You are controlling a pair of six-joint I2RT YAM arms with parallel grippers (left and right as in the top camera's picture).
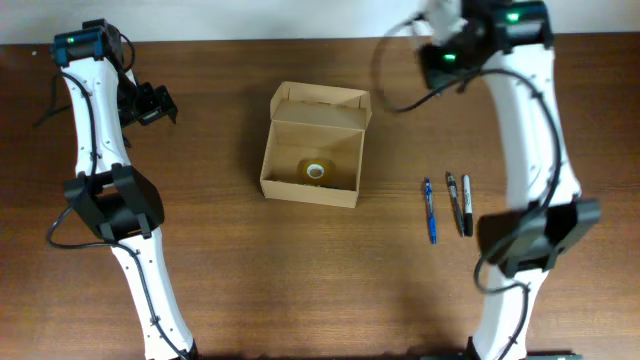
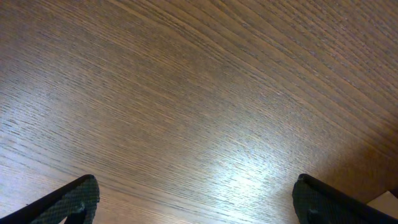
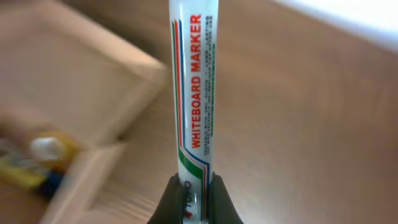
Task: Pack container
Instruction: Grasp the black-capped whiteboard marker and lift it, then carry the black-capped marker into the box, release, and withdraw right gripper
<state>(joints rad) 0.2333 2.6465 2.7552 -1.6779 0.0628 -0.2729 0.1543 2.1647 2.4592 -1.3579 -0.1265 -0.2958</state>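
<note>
My right claw grips a marker by its end, I judge so its length can lead into the box, lid back at the centre of the table; my left claw hangs open, spare

The left arm at nine o'clock and right arm at three are white tubes with black joint housings. Black cables loop alongside, green lights glow between one and two, and the tool fingers are black.

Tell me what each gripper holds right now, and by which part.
Right gripper pinches a whiteboard marker near one end. Left gripper is open, holding nothing.
</note>
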